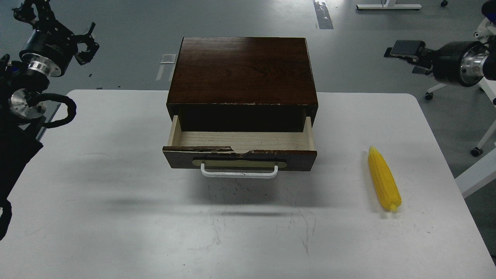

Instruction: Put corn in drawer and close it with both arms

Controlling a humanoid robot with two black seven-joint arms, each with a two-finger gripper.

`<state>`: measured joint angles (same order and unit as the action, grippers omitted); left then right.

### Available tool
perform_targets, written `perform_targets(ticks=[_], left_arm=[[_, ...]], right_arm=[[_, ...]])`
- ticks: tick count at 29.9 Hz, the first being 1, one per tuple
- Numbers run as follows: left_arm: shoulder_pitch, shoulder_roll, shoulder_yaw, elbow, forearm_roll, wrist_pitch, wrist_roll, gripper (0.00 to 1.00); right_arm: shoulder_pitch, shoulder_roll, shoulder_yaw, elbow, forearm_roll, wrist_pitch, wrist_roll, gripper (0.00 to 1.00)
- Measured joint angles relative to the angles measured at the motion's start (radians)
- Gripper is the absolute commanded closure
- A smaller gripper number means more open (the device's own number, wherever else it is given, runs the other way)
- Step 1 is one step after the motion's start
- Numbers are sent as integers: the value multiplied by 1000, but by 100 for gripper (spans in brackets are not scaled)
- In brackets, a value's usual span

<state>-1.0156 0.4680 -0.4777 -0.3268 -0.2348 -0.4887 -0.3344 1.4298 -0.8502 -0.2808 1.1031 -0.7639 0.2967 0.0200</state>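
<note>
The corn (383, 179), a bright yellow tapered ear, lies on the white table at the right, pointed end away from me. The drawer (240, 149) of the dark brown cabinet (242, 69) stands pulled open, with a pale wood inside that holds nothing and a white bar handle (239, 173) facing me. My left gripper (58, 25) is raised at the far left, beyond the table's back corner, claws spread and empty. My right gripper (401, 60) hangs over the floor at the upper right, pointing left, fingers apart and empty, well behind the corn.
The white table (116, 217) bears only the cabinet and the corn. Looped black cable (58, 112) hangs by my left arm at the table's left edge. White chair or stand legs (480, 131) are on the floor at the right.
</note>
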Motion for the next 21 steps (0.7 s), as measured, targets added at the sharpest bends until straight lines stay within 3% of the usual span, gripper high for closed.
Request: perform_targets(ticks=[7, 21], left_arm=[[-4, 1, 0, 0, 0, 0, 0, 2], [11, 0, 13, 0, 2, 0, 1, 2]], right_arm=[[-129, 30, -20, 25, -172, -16, -3, 1], [-353, 65, -22, 20, -272, -57, 9, 16]])
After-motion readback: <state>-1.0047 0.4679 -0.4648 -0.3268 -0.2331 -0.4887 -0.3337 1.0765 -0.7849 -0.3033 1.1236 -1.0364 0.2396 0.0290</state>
